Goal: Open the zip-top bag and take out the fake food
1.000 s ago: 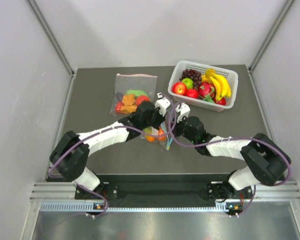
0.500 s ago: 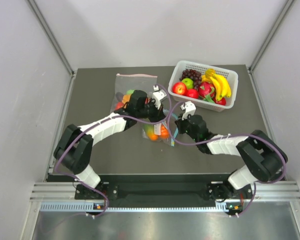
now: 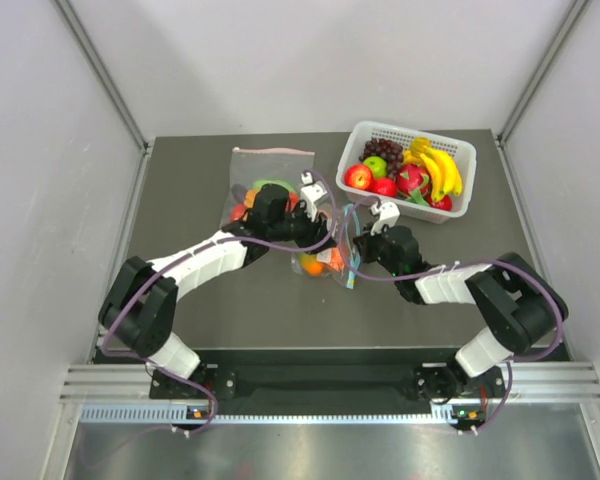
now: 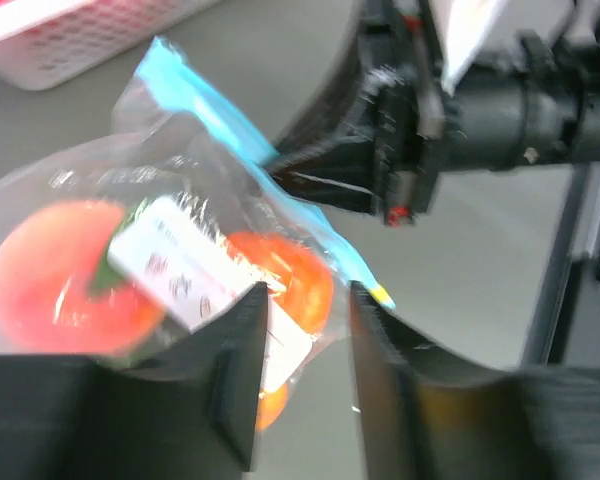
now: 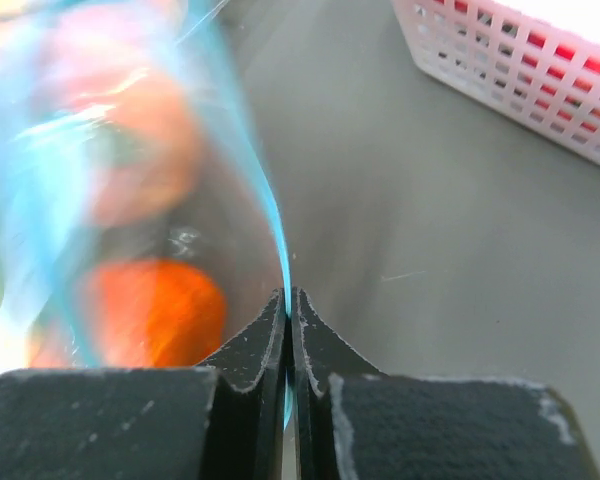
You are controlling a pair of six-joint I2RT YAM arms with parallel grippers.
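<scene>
Over the last second I had carried both arms away from the near edge, and the bag (image 3: 327, 262) had gone with them a little, so that it sat mid-table between the two wrists. My left forearm had swung out over the larger bag (image 3: 270, 165), and the right wrist had crept nearer the basket (image 3: 410, 170). The right gripper (image 5: 288, 297) was pinched tight on the bag's teal strip (image 5: 270, 220), which ran up out of the closed jaws as one thin edge. The left gripper (image 4: 302, 300) stood narrowly parted, with the bag's wall and white label just ahead of the gap. I could not tell whether either finger actually touched the film. The food (image 4: 50, 275) was all inside, a peach-red piece and orange ones pressed against the plastic. From the left wrist the strip (image 4: 220, 115) read as a single band, but the right wrist showed a second band standing apart, so I judged the mouth partly parted. The shift had only repositioned the bag. I thought the left jaws needed a hold on the opposite lip before any pull would open it wider.
</scene>
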